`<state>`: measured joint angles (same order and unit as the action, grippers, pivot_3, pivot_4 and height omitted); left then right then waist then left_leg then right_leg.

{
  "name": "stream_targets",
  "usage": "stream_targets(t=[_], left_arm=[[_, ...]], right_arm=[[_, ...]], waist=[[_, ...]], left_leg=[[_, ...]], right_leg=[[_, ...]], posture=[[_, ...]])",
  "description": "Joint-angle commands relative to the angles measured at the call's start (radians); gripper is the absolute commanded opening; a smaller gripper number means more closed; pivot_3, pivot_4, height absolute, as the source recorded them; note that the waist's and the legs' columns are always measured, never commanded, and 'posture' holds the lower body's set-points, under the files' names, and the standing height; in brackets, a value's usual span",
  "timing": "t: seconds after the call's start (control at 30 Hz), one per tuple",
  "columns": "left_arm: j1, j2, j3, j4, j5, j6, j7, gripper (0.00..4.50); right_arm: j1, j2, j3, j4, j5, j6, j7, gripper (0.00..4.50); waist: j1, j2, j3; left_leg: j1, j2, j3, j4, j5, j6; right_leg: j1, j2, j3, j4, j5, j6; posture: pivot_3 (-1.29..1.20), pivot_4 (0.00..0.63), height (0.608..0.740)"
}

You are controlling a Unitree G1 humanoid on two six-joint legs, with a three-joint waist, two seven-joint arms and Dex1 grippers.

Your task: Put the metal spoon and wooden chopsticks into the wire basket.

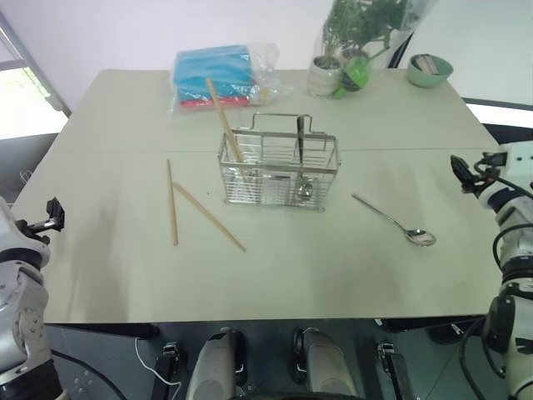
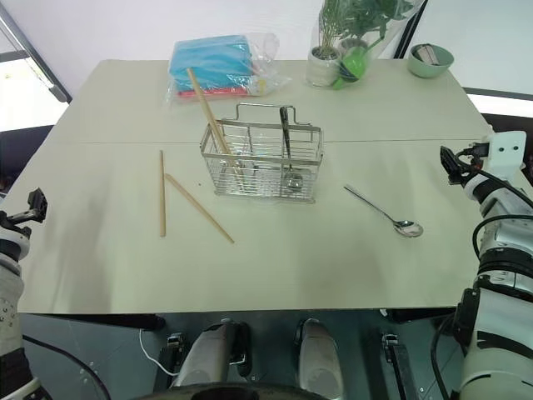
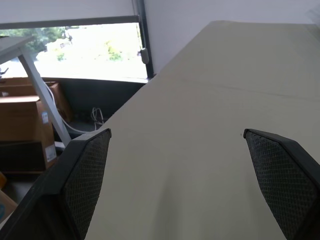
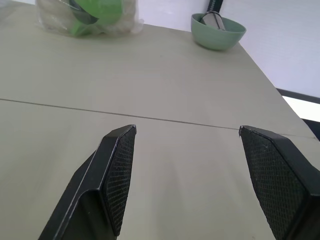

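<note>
Lying on the table [image 1: 117, 275], the metal spoon [image 1: 395, 221] sits between the wire basket [image 1: 279, 171] and the right gripper [image 4: 185, 175], apart from both. 2 wooden chopsticks [image 1: 172, 202] lie left of the basket, 1 stands inside. Left gripper [image 3: 175, 180] and right gripper: released, empty. No legible writing.

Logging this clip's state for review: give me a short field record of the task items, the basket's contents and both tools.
spoon: metal spoon flat on the table, right of the wire basket
chopsticks out: two wooden chopsticks on the table, left of the basket
chopstick in: one chopstick leaning in the basket's left compartment
other contents: dark-handled utensil in the right compartment
left tool: open, empty, over the table's left edge
right tool: open, empty, above the table
</note>
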<state>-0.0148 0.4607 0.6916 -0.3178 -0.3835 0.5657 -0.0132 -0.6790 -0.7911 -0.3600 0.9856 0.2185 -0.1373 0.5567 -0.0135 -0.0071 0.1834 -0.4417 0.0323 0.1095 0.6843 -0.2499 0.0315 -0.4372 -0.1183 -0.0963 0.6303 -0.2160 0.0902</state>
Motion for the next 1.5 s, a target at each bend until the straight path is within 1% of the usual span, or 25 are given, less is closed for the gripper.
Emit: stream_targets(t=[0.03, 0.37, 0.53, 0.6, 0.67, 0.8, 0.9, 1.0, 1.07, 1.13, 1.23, 1.3, 1.4, 1.5], left_arm=[[-0.015, 0.016, 0.014, -0.031, -0.009, 0.001, -0.003, 4.47], [-0.016, 0.023, 0.011, -0.030, 0.003, 0.004, -0.012, 4.47], [-0.037, 0.038, -0.001, -0.036, -0.012, 0.017, -0.030, 4.47], [-0.057, 0.050, -0.002, -0.055, -0.043, 0.040, -0.052, 4.47], [-0.080, 0.077, -0.009, -0.096, -0.103, 0.070, -0.101, 4.47], [-0.150, 0.149, -0.023, -0.190, -0.318, 0.192, -0.223, 4.47], [-0.192, 0.246, -0.075, -0.252, -0.459, 0.288, -0.319, 4.47], [-0.269, 0.338, -0.159, -0.302, -0.651, 0.375, -0.432, 4.47], [-0.314, 0.395, -0.234, -0.332, -0.734, 0.408, -0.520, 4.47], [-0.346, 0.438, -0.299, -0.350, -0.780, 0.423, -0.591, 4.47], [-0.413, 0.474, -0.431, -0.339, -0.772, 0.421, -0.700, 4.47], [-0.477, 0.456, -0.511, -0.297, -0.739, 0.408, -0.736, 4.47], [-0.548, 0.423, -0.586, -0.249, -0.705, 0.396, -0.765, 4.47], [-0.576, 0.410, -0.627, -0.232, -0.671, 0.385, -0.795, 4.47]], right_arm=[[-0.007, -0.025, -0.019, -0.014, 0.009, -0.022, -0.001, 3.39], [0.002, -0.021, -0.019, -0.027, 0.010, -0.023, -0.002, 3.39], [-0.018, -0.032, -0.011, -0.020, 0.005, -0.016, 0.007, 3.39], [-0.035, -0.040, 0.002, -0.015, -0.005, -0.012, 0.022, 3.39], [-0.070, -0.056, 0.015, -0.016, -0.008, 0.008, 0.060, 3.39], [-0.142, -0.099, 0.062, -0.023, -0.015, 0.061, 0.196, 3.39], [-0.187, -0.125, 0.117, -0.040, -0.027, 0.101, 0.338, 3.39], [-0.236, -0.142, 0.207, -0.054, -0.059, 0.175, 0.516, 3.39], [-0.260, -0.150, 0.272, -0.059, -0.090, 0.208, 0.630, 3.39], [-0.279, -0.153, 0.318, -0.055, -0.110, 0.235, 0.719, 3.39], [-0.303, -0.161, 0.394, -0.045, -0.153, 0.256, 0.853, 3.39], [-0.307, -0.157, 0.426, -0.039, -0.167, 0.291, 0.914, 3.39], [-0.287, -0.147, 0.448, -0.037, -0.184, 0.305, 0.944, 3.39], [-0.261, -0.135, 0.452, -0.037, -0.190, 0.328, 0.943, 3.39]], waist=[[0.000, 0.000, 0.000], [0.001, 0.000, 0.000], [0.002, 0.000, 0.000], [0.001, 0.000, 0.000], [0.000, 0.000, 0.000], [0.001, 0.000, 0.000], [-0.001, 0.000, 0.000], [-0.001, 0.000, 0.000], [-0.002, 0.001, 0.001], [-0.002, 0.002, 0.001], [0.000, 0.003, 0.002], [0.001, 0.003, 0.002], [0.002, 0.003, 0.002], [0.001, 0.003, 0.002]], left_leg=[[0.000, 0.000, 0.000, 0.000, 0.000, 0.000], [0.000, 0.000, 0.000, 0.000, 0.000, -0.001], [0.000, 0.000, 0.000, 0.000, 0.001, -0.001], [0.000, 0.000, 0.000, 0.000, 0.001, -0.001], [0.000, 0.000, 0.000, 0.000, 0.001, -0.001], [0.000, 0.000, 0.000, 0.000, 0.002, -0.003], [0.000, 0.000, 0.000, 0.000, 0.002, -0.003], [0.000, 0.000, 0.000, 0.000, 0.002, -0.003], [0.000, 0.000, 0.000, 0.000, 0.002, -0.003], [0.000, 0.000, 0.000, 0.000, 0.002, -0.003], [0.000, -0.001, 0.000, 0.000, 0.002, -0.003], [0.000, -0.001, 0.000, 0.000, 0.002, -0.004], [0.000, -0.001, -0.001, 0.000, 0.003, -0.004], [0.000, -0.001, 0.000, 0.000, 0.003, -0.004]], right_leg=[[0.000, 0.000, 0.000, 0.000, 0.000, 0.000], [0.000, 0.000, 0.000, 0.000, 0.000, 0.000], [0.000, 0.000, 0.000, 0.000, 0.000, 0.000], [0.000, 0.000, 0.000, 0.000, 0.000, 0.000], [0.000, 0.000, 0.000, 0.000, 0.000, 0.000], [0.000, 0.000, 0.000, 0.000, 0.000, 0.000], [0.000, 0.000, 0.000, 0.000, 0.000, 0.000], [0.000, 0.000, 0.000, 0.000, 0.000, 0.000], [0.000, 0.000, 0.000, 0.000, 0.000, 0.000], [0.000, 0.000, 0.000, 0.000, 0.000, 0.000], [0.000, 0.001, 0.000, 0.000, 0.000, 0.000], [0.000, 0.001, 0.000, 0.000, 0.000, 0.000], [0.001, 0.002, 0.000, 0.000, 0.000, 0.000], [0.001, 0.002, 0.000, 0.000, 0.000, 0.000]], posture=[[0.00, 0.150, 0.715], [0.00, 0.150, 0.715], [0.00, 0.150, 0.715], [0.00, 0.150, 0.715], [0.00, 0.150, 0.715], [0.00, 0.150, 0.715], [0.00, 0.150, 0.715], [0.00, 0.150, 0.715], [0.00, 0.150, 0.715], [0.00, 0.150, 0.715], [0.00, 0.150, 0.715], [0.00, 0.150, 0.715], [0.00, 0.150, 0.715], [0.00, 0.150, 0.715]])
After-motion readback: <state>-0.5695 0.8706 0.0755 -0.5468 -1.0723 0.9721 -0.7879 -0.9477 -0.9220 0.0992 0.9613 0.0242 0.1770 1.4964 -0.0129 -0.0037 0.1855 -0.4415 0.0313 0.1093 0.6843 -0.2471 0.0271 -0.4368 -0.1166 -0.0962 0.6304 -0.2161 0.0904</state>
